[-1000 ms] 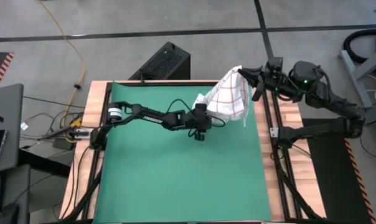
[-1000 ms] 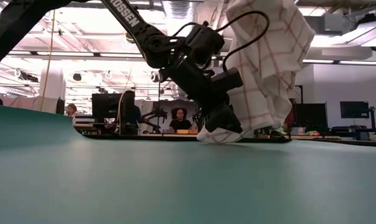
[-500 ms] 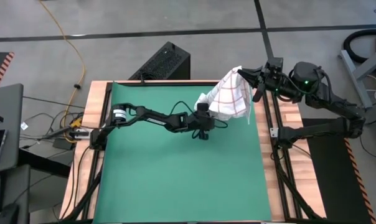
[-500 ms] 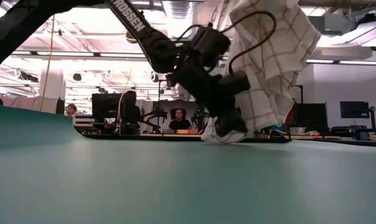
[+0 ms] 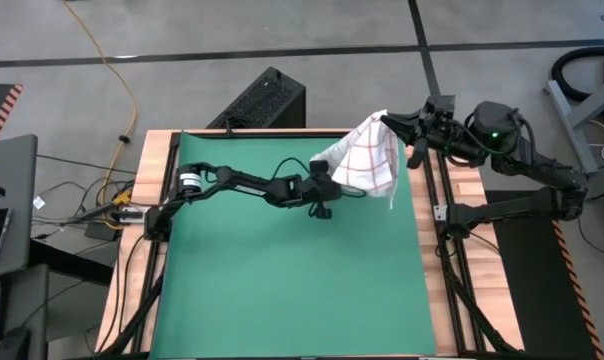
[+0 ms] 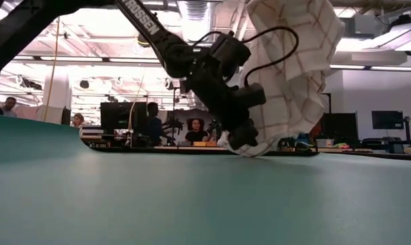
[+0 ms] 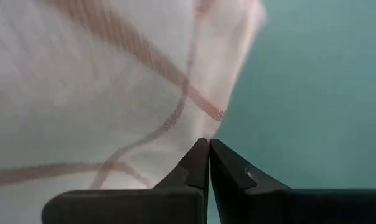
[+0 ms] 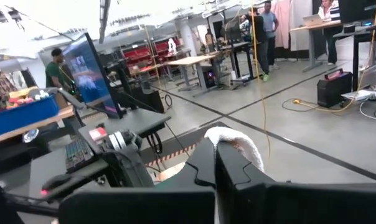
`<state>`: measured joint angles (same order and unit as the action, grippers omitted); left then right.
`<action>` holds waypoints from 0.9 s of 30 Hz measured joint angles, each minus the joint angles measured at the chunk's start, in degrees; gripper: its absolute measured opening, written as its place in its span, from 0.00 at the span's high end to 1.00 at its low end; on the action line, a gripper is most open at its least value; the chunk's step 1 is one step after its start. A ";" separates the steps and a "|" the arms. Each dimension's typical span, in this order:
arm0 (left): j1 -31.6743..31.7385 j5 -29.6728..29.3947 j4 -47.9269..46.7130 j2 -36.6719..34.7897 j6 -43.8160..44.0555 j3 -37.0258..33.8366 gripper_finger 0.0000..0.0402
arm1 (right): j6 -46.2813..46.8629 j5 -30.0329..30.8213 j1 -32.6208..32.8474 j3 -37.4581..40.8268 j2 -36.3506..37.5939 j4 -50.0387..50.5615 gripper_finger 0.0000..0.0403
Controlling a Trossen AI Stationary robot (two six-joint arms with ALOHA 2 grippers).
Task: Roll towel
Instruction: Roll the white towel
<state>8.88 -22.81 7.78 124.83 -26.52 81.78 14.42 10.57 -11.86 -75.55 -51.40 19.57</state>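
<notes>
The white towel (image 5: 370,158) with thin red grid lines hangs above the far right part of the green mat (image 5: 282,280). My right gripper (image 5: 386,119) is shut on its top corner, high over the mat's far right edge. My left gripper (image 5: 328,184) is low over the mat at the towel's lower left end, its fingers shut at the cloth's edge (image 7: 221,116). In the low view the towel (image 6: 294,61) drapes down behind the left gripper (image 6: 246,141), and its lowest fold (image 6: 263,151) is at mat level. My left gripper pinches the towel's lower edge (image 7: 214,127) at the very tips of its two fingers, slanting down from the table's left. One layer or several, I cannot tell. The cloth rises from there toward the right gripper. My right gripper pinches a bunched top corner (image 8: 233,140) between its two fingers, coming level from the table's right. The towel hangs below it, its upper part clear of the mat.
Bare green mat spreads over the near and left parts of the table. Wooden table strips (image 5: 160,180) flank it. A black box (image 5: 262,100) stands beyond the far edge. People and desks (image 6: 148,126) show in the room behind.
My left gripper has moved a little toward the far edge, into the towel's lower end, and has shut on its edge. The towel's lower left end has been drawn in toward that gripper. Its top corner stays in the right gripper.
</notes>
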 joint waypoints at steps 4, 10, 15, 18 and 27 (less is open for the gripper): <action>-2.60 -2.08 -7.58 -5.23 3.30 1.74 1.00 | -0.81 6.51 -1.01 -0.04 0.14 5.36 0.98; -6.05 -10.77 -20.40 -18.23 6.99 1.73 1.00 | -1.40 15.59 -5.10 -0.04 1.43 14.85 0.98; -8.00 -22.86 -31.13 -30.22 5.57 1.75 1.00 | -1.55 17.09 -7.98 -0.04 1.68 21.11 0.98; -8.12 -31.03 -38.82 -37.26 4.01 1.75 1.00 | -2.07 19.51 -8.91 -0.04 1.68 24.69 0.98; -0.55 -8.46 -35.94 -49.82 24.61 -4.74 1.00 | -4.94 10.93 -8.81 -0.04 2.34 17.06 0.98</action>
<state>8.33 -31.26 -28.16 75.00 -1.91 77.04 9.48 21.50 -20.67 -75.59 -49.06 36.63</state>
